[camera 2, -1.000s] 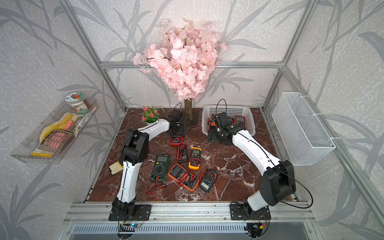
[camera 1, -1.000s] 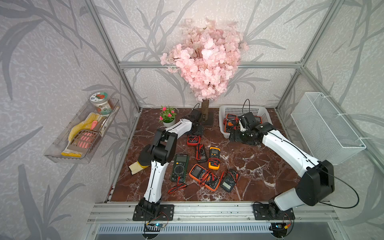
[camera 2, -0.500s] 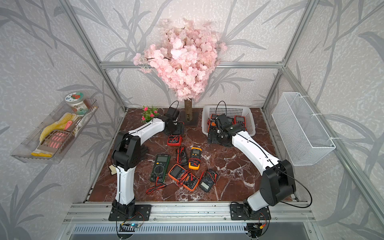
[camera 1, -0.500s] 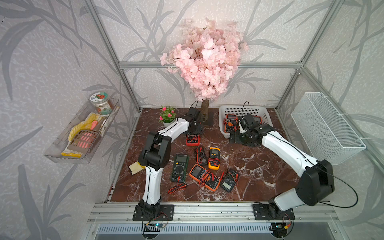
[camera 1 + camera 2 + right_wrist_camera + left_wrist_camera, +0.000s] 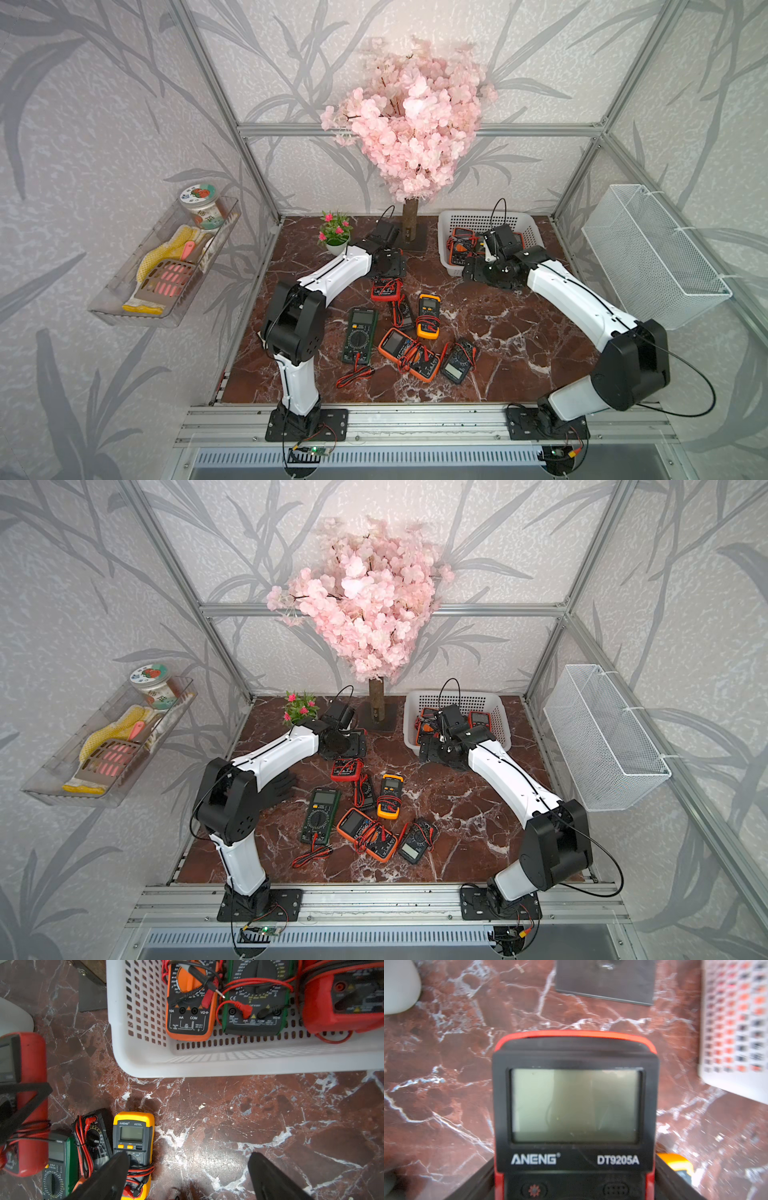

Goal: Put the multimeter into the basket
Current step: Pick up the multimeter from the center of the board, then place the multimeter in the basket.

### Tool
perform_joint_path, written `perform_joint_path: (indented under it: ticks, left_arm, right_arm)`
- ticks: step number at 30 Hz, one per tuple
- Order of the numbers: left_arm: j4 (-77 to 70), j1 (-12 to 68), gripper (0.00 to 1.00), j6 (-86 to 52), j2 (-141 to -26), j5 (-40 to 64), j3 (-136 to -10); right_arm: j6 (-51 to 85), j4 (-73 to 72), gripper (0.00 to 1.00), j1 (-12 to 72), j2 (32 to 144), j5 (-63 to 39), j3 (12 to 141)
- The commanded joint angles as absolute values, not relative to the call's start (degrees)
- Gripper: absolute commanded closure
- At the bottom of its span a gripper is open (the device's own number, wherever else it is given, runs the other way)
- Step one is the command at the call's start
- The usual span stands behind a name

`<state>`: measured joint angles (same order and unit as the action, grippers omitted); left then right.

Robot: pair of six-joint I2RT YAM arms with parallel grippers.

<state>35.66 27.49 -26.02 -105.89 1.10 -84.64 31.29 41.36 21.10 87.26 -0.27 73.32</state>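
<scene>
- The red ANENG multimeter [image 5: 574, 1059] is held face up above the marble table [image 5: 446, 1084], apart from the white basket [image 5: 737, 1022], bare marble between.
- My left pincer [image 5: 575, 1162] grips it, a finger along each long side.
- My right pincer [image 5: 188, 1154] hangs spread and empty just before the basket's near wall.
- I judge it stiff and fairly hefty; the red rubber holster [image 5: 574, 1033] should grip well, the display window [image 5: 574, 1105] wants sparing.
- Best hold: across the width on the holster, near mid-body, so it does not tip.
- It is wide for my fingers, little margin; the red leads [image 5: 31, 1127] wound round it may snag the basket rim.
</scene>
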Motion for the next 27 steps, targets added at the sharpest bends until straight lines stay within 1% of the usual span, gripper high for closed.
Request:
perform_joint_path:
  ticks: [1,7,15,19,27]
  left_arm:
    - [34.86,29.7,0.42,-27.14,-102.22,0.23,-85.42]
    - [34.71,33.75,0.42,-26.85,-103.02,-1.07,-89.25]
    - [34.48,37.26,0.42,-25.43,-108.76,-1.47,-98.44]
    - [34.51,38.18,0.42,-25.18,-112.57,-1.06,-103.74]
    - [34.74,39.62,0.42,-24.43,-121.24,-0.2,-116.24]
  right_arm:
    - [31.07,40.75,0.05,18.86,86.49,-0.68,74.76]
    - [31.14,40.35,0.05,13.15,85.96,-2.11,75.0]
    - [32.05,40.18,0.05,5.96,85.97,-3.1,75.49]
    - [33.46,39.85,0.05,4.25,86.07,-4.08,74.88]
    - [34.98,39.77,0.05,3.34,86.26,-5.3,74.38]
